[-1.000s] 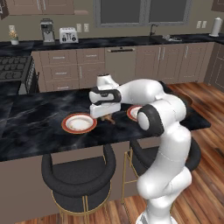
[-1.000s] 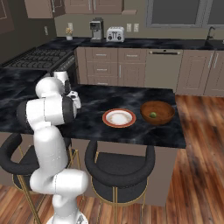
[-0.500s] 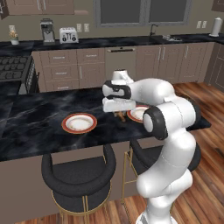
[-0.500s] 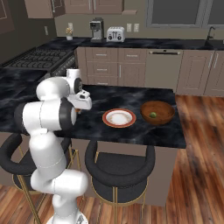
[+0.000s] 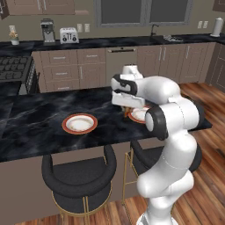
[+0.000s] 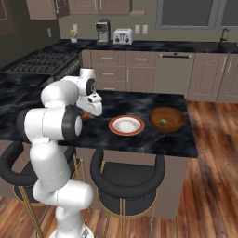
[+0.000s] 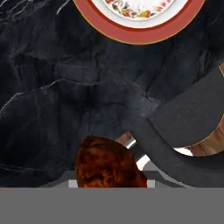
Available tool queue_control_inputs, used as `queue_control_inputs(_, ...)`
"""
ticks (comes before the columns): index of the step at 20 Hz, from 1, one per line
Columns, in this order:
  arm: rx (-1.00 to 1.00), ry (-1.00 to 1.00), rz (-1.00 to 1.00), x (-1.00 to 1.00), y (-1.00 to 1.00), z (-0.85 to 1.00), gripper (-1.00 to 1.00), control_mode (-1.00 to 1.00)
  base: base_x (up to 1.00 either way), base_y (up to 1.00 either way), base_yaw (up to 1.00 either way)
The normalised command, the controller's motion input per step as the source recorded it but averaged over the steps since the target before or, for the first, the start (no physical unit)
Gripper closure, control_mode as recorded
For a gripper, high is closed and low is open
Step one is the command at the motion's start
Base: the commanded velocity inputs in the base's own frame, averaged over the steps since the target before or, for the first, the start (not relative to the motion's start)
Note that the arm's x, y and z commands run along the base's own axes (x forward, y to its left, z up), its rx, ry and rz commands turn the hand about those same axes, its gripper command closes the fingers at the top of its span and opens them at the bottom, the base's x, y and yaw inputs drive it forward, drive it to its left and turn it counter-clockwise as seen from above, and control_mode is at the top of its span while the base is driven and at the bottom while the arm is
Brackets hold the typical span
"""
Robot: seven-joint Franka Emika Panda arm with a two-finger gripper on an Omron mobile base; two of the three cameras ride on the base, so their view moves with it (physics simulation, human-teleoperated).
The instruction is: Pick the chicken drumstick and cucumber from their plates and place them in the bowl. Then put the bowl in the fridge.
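Above the counter (image 7: 65, 87), end effector (image 7: 109, 183) pinches chicken drumstick (image 7: 107, 166), its fingertips hidden

A home kitchen — black marble island bench (image 6: 139, 100) with round black bar stools (image 5: 79, 173), taupe wooden cabinets (image 5: 79, 70), gas stove (image 6: 44, 60), silver toaster (image 6: 122, 36) and coffee maker (image 6: 102, 31).

Reddish-brown chicken drumstick (image 7: 108, 162); orange-rimmed white plate (image 6: 126, 125); brown bowl (image 6: 167, 120)
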Motion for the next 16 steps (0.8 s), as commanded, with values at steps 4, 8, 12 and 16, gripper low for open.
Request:
queue_control_inputs(4, -0.17, -0.01, -0.4, 0.1, -0.43, 0.15, 1.0, -1.0, 0.0, 0.0, 0.0)
queue_control_inputs(8, -0.23, -0.05, -0.24, 0.14, -0.5, 0.08, 1.0, -1.0, 0.0, 0.0, 0.0)
queue_control_inputs(12, -0.15, -0.03, -0.28, 0.11, -0.52, 0.04, 1.0, -1.0, 0.0, 0.0, 0.0)
queue_control_inputs(16, -0.02, 0.0, -0.23, 0.18, -0.59, 0.03, 1.0, -1.0, 0.0, 0.0, 0.0)
